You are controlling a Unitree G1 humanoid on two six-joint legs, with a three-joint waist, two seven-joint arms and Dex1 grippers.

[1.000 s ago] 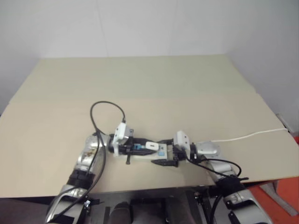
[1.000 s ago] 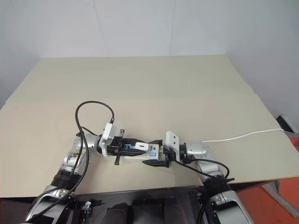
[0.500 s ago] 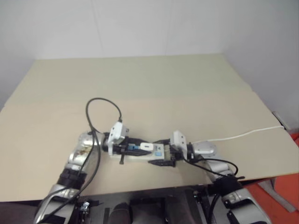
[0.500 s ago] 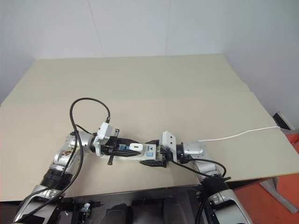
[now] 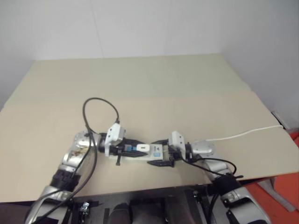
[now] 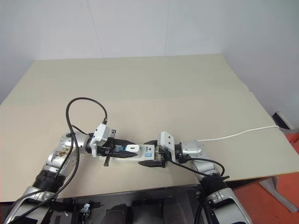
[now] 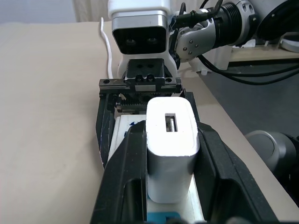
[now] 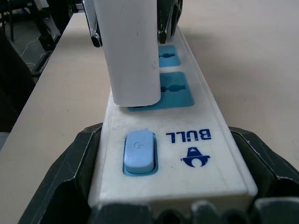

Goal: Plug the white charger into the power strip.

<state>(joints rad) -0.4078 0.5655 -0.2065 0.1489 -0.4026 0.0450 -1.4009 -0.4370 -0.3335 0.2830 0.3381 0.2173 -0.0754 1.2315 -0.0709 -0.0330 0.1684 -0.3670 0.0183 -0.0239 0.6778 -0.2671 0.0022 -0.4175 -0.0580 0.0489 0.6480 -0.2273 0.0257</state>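
A smooth white power strip (image 8: 187, 140) lies on a matte beige table (image 6: 154, 88), its switch end clamped in the right gripper (image 6: 153, 157) between wide-set black fingers. A glossy, rounded white charger (image 7: 170, 144) stands in the socket beside the blue switch (image 8: 138, 151). The left gripper (image 6: 117, 150) is closed around it.

The white charger (image 8: 133, 51) hides the power strip's (image 8: 196, 154) socket beneath it.

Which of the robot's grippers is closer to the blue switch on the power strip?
Right. The right gripper straddles the power strip at the blue switch; the left gripper is closed around the white charger.
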